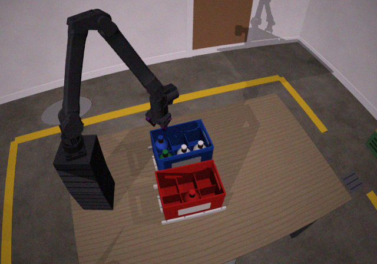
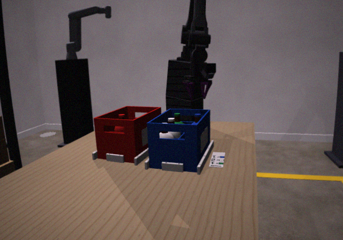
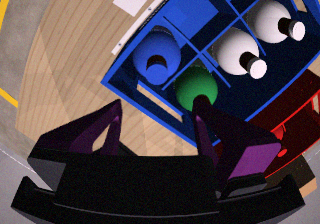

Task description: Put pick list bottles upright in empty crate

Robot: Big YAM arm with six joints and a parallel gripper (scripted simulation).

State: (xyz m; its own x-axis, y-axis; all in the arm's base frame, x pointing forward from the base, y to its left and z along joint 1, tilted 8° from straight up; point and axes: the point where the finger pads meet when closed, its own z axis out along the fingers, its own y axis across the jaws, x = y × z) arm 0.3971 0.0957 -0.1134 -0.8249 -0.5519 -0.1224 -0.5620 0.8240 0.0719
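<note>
Jaws parted, nothing held; gripper should be raised straight clear of blue crate, bottles left untouched.

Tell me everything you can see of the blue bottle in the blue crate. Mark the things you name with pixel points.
The blue bottle (image 1: 161, 144) (image 2: 197, 118) (image 3: 156, 54) has a rounded blue body, a short dark brown neck and a blue cap, with a smooth, plastic-looking surface. It stands upright in a corner compartment of the blue crate (image 1: 181, 158) (image 2: 173, 152) (image 3: 131, 94), beside the green bottle's compartment, with a divider between them. The jaws are clear of it. Its base is hidden, so what it touches down there can't be told.
</note>
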